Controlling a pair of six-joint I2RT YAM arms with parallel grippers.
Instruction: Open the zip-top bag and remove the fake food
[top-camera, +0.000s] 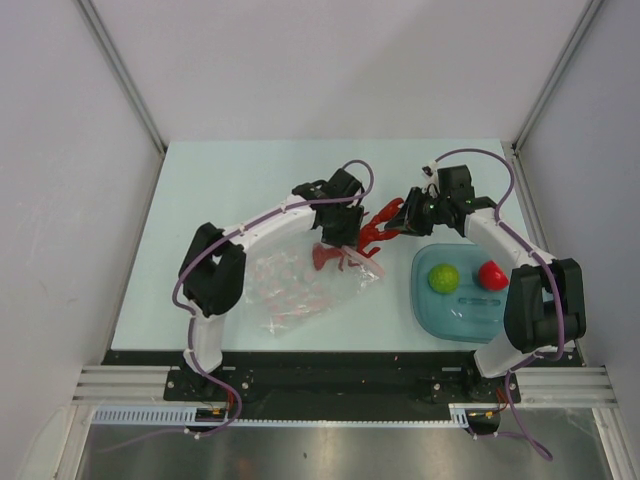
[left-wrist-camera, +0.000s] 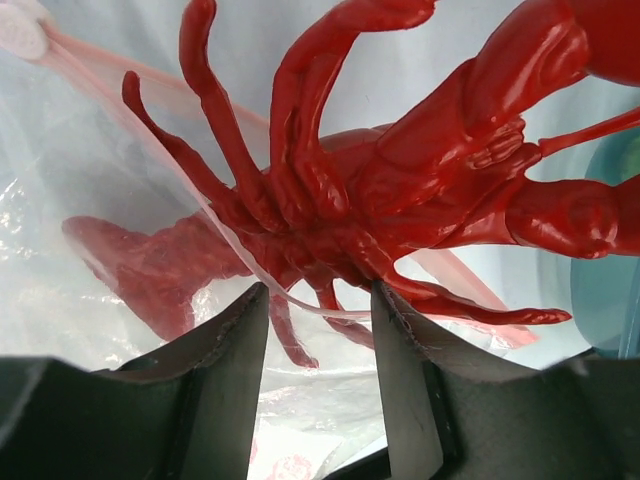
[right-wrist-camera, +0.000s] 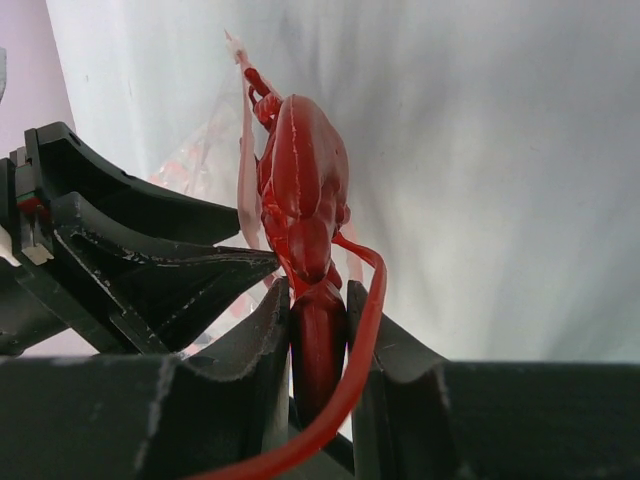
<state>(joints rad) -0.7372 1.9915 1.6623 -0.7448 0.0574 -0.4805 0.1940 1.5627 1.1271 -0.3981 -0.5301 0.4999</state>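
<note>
The clear zip-top bag (top-camera: 290, 285) lies crumpled on the table, its mouth toward the right. The red lobster (top-camera: 378, 232) sticks halfway out of that mouth, tail still inside the plastic (left-wrist-camera: 130, 260). My right gripper (top-camera: 405, 222) is shut on one lobster claw (right-wrist-camera: 320, 340), gripper (right-wrist-camera: 318, 290). My left gripper (top-camera: 342, 238) hovers at the bag's mouth, open (left-wrist-camera: 320, 292), with the bag's rim and a lobster leg passing between its fingers untouched. The pinkish zip strip (left-wrist-camera: 110, 60) runs up to the left. A green ball (top-camera: 443, 277) and a red fruit (top-camera: 491, 274) sit in the tray.
The translucent teal tray (top-camera: 455, 322) rests at the right, near the right arm's base. In the right wrist view the left gripper's black body (right-wrist-camera: 130, 250) is close on the left of the lobster (right-wrist-camera: 305, 170). White walls enclose the table on three sides.
</note>
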